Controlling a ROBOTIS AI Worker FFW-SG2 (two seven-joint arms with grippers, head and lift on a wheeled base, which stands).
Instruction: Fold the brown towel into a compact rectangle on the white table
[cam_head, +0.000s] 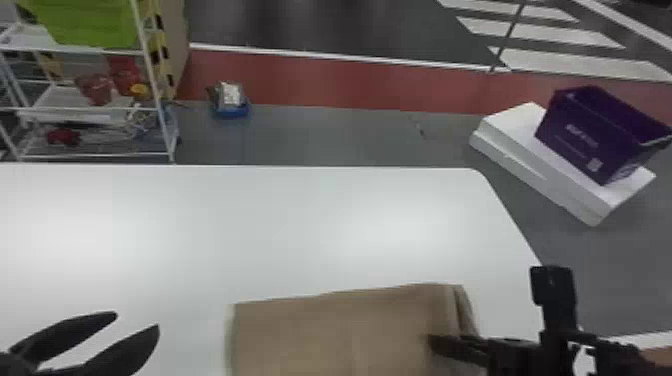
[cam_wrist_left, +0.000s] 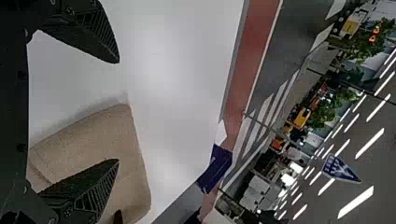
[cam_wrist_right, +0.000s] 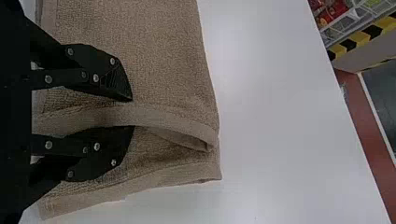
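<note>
Right claw (cam_wrist_right: 133, 113) has its fingers partly apart, with the upper hem (cam_wrist_right: 173, 122) of the brown towel (cam_head: 330, 330) running between them; one finger lies over the top layer, the other dips beneath it. Whether they actually pinch the cloth, I can't tell. Left claw (cam_head: 137, 321) is wide open and empty, at the lower left of the head view.

As for progress, I'd call the job well started but unfinished. The towel sits at the bottom of the head view, right of centre, on the white desk (cam_head: 250, 225), and its far edge is fairly straight. At least one fold looks made: the right wrist view has two hems, the upper one set back from the lower hem (cam_wrist_right: 168, 175), with a loose mouth gaping between the layers.

What's left, as I judge it, is to bring those hems together, close the gap and flatten the raised layer. Another fold may be needed for a compact rectangle, but the near side is cut off in the head view, so I can't be sure.
</note>
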